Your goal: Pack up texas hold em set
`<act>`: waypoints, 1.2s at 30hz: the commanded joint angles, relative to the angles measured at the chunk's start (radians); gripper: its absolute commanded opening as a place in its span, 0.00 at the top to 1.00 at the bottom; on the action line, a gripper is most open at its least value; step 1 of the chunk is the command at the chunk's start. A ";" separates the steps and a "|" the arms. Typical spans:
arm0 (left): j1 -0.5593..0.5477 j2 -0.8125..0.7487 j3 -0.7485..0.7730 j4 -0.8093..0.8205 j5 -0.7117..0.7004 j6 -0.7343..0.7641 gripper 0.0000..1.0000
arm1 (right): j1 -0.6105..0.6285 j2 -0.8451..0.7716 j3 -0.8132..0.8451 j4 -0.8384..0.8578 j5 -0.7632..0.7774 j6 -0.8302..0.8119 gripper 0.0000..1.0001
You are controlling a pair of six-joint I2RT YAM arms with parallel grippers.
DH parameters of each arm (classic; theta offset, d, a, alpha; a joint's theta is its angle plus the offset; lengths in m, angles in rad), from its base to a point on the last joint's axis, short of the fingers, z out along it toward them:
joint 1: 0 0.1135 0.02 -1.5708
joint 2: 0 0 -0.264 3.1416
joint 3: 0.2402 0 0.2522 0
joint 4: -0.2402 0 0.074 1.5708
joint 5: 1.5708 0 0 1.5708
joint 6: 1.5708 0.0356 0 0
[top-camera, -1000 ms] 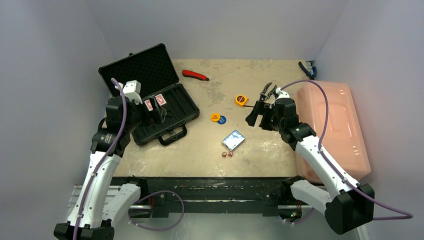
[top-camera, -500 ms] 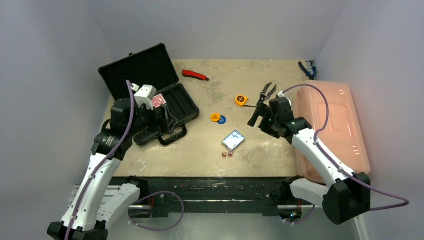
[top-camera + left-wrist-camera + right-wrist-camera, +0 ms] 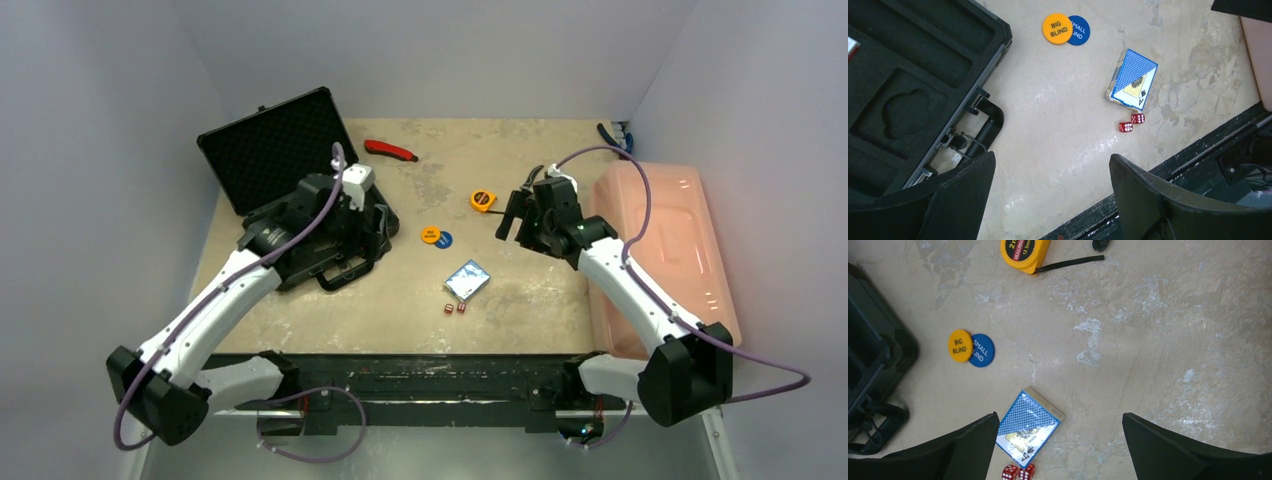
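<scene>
The black briefcase [image 3: 285, 160] lies open at the left, lid up; its foam tray also shows in the left wrist view [image 3: 908, 85]. My left gripper [image 3: 378, 228] hangs open and empty over the case's right end [image 3: 1053, 200]. The blue card deck [image 3: 467, 279] lies mid-table, with two red dice [image 3: 454, 307] just in front of it. The orange disc [image 3: 431, 236] and blue disc [image 3: 446, 240] overlap beside the case. My right gripper [image 3: 510, 215] is open and empty above bare table, beyond the deck and to its right. My left arm hides the red decks.
A yellow tape measure [image 3: 482, 200] and black pliers [image 3: 530, 182] lie just beyond my right gripper. A red utility knife [image 3: 390, 150] lies at the back. The pink bin [image 3: 660, 255] fills the right side. Blue-handled pliers [image 3: 612, 138] sit in the far right corner.
My left arm has swung right, from over the case's left part to its right end, covering the red decks. My right gripper has stayed nearly in place.
</scene>
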 commanded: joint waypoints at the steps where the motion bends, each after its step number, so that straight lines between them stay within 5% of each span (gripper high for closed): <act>1: -0.090 0.158 0.114 0.029 -0.143 -0.055 0.17 | 0.004 -0.025 0.033 -0.028 0.045 -0.076 0.01; 16: -0.157 0.658 0.411 0.105 -0.176 -0.160 0.27 | 0.004 -0.169 -0.077 -0.032 -0.006 -0.055 0.01; 24: -0.172 0.772 0.454 0.130 -0.209 -0.166 0.27 | 0.004 -0.262 -0.239 0.046 -0.068 0.007 0.01; 36: -0.172 0.921 0.556 0.083 -0.273 -0.238 0.26 | 0.004 -0.232 -0.249 0.074 -0.070 -0.029 0.01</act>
